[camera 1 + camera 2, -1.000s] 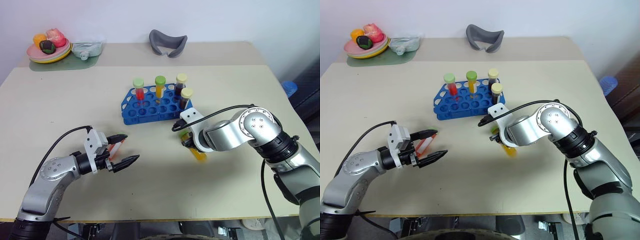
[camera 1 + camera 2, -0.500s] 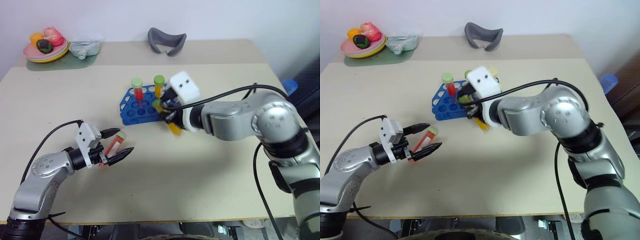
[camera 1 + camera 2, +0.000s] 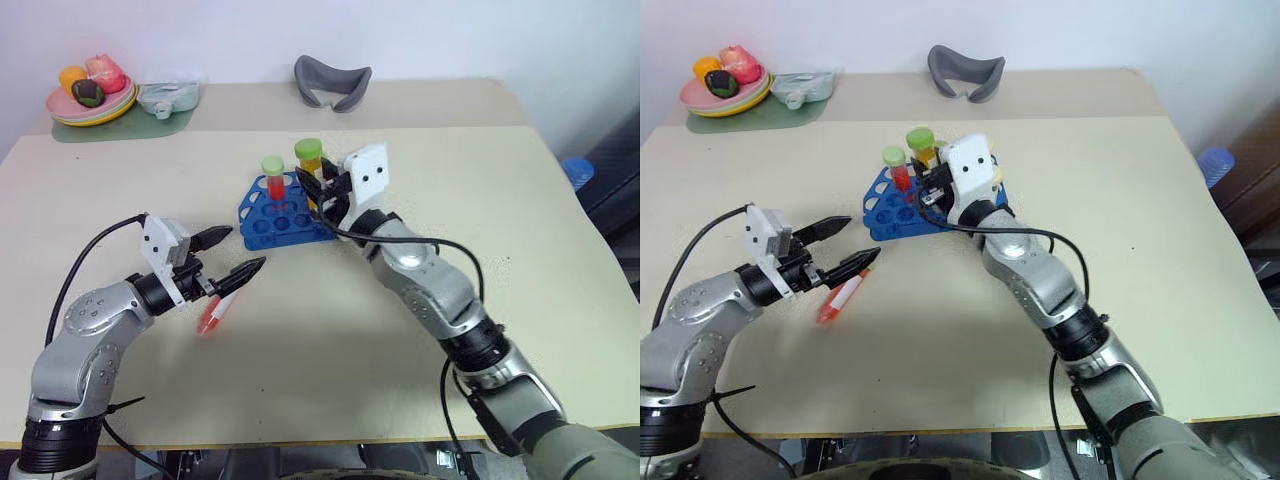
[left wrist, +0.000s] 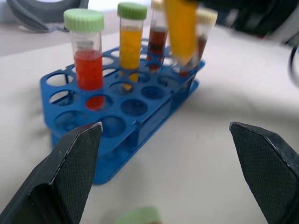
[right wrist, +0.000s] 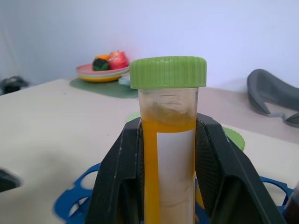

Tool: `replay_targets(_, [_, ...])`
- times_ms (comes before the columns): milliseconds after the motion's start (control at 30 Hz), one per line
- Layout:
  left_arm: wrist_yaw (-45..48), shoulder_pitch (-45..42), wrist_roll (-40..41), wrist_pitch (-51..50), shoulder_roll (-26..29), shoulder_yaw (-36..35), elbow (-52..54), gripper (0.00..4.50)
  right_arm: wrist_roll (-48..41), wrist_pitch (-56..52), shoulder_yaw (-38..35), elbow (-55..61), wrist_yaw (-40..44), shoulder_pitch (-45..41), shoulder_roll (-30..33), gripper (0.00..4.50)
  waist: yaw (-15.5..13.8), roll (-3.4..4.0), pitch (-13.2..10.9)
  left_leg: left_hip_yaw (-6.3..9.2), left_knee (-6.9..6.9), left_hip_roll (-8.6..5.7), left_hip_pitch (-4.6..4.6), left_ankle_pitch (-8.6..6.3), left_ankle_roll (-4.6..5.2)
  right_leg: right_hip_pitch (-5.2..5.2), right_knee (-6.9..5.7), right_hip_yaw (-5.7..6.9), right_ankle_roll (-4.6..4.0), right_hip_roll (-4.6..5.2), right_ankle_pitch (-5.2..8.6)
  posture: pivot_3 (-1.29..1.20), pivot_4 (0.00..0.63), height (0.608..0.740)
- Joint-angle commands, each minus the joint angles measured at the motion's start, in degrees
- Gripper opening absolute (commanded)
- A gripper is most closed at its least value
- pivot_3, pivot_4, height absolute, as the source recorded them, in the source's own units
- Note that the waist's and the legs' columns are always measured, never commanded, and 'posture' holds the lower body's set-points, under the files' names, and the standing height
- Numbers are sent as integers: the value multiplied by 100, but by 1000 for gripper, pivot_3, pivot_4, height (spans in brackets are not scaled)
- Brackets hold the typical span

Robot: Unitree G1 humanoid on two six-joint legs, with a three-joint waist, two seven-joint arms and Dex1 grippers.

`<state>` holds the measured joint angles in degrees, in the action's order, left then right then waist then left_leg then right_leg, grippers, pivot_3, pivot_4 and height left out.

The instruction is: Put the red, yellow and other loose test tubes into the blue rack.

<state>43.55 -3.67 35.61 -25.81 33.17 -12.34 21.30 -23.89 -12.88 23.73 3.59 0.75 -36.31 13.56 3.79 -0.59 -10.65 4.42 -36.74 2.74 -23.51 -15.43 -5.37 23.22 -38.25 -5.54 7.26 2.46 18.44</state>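
Right wrist view shows it best: the right gripper (image 5: pixel 170 154) is clamped on the yellow tube (image 5: pixel 169 140), green cap up, fingers pinching the labelled middle. It hangs upright over the blue rack (image 3: pixel 285 215), which sits mid-table with a red tube (image 3: pixel 274 178) and other tubes standing in it.

To seat this one well, I'd line its bottom over an empty hole, clear of the neighbours (the standing tubes are close by), keep it plumb, lower slowly, and let go only once the rack carries it.

The left gripper (image 3: pixel 228 254) hovers nearer and to the left, jaws spread wide and holding nothing; a loose red tube (image 3: pixel 213 314) lies on the table (image 3: pixel 330 350) just below it, waiting its turn.
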Motion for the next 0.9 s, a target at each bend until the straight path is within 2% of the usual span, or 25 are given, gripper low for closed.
replay_targets(33, [43,168,70,235,-42,-208,146,4500,598,715,-247,-361,283,-9,-320,1074,26,0,0,0,0,0,1,1,-1,0,-2,0,0,0,0,0,150,740])
replay_targets(500, [254,859,44,779,-96,-381,190,4500,1500,1873,-1004,-1614,745,213,-1055,1074,32,1,0,0,0,0,8,3,-6,-2,-11,0,0,0,0,0,150,740])
replay_targets(900, [317,875,71,902,-166,-358,100,4500,1748,2068,-1071,-1666,1177,432,-1442,1074,35,1,0,0,-1,0,14,5,-10,-6,-18,-1,0,0,0,0,150,740])
